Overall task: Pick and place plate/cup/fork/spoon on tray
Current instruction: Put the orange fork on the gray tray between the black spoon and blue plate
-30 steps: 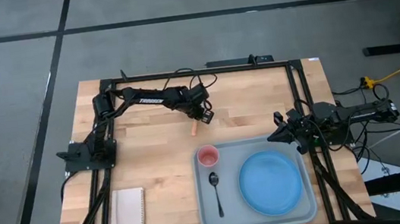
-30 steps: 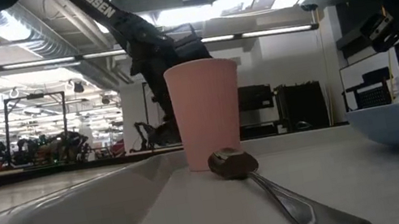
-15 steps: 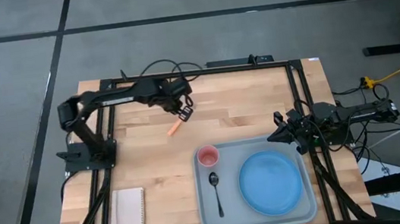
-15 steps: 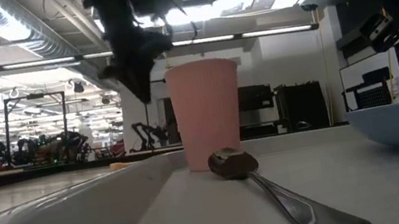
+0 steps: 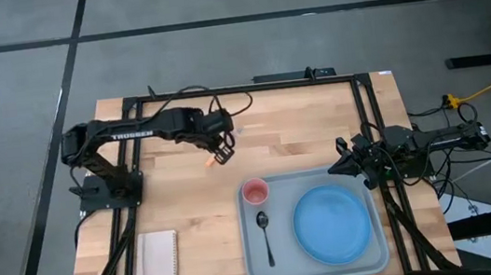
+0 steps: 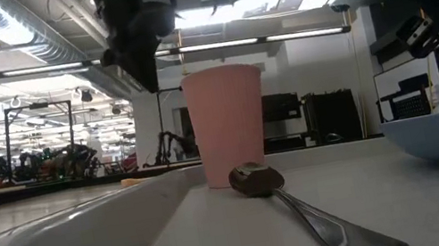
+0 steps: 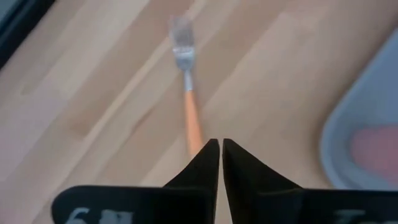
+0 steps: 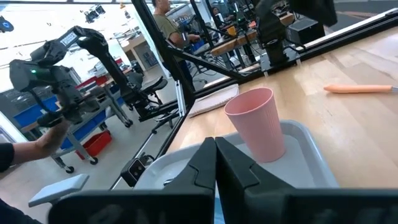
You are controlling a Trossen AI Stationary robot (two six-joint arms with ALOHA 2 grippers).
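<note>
The fork (image 5: 212, 160), with its orange handle and silver tines, lies flat on the bare wood left of the tray (image 5: 280, 265); it also shows as the fork (image 7: 188, 106) and the fork (image 8: 357, 89). My left gripper (image 5: 221, 152) hangs above its handle end, pointing steeply down with fingers shut, clear of it. In the left wrist view the left gripper (image 7: 221, 142) hides the handle's tip. The pink cup (image 5: 255, 191), dark spoon (image 5: 263, 227) and light-blue plate (image 5: 332, 224) sit in the tray. My right gripper (image 5: 336, 170) waits level at the tray's far right corner, shut.
A white notepad (image 5: 158, 261) lies at the near left of the table. Black frame rails (image 5: 239, 87) run along the far edge and both sides. Bare wood stretches between the fork and the tray's far rim (image 5: 302, 175).
My left gripper has risen well clear of the table and gone toward its left edge, its wrist rolling on the way. The fork now lies farther toward the left edge than a second ago and has turned about. The right arm has kept still.
</note>
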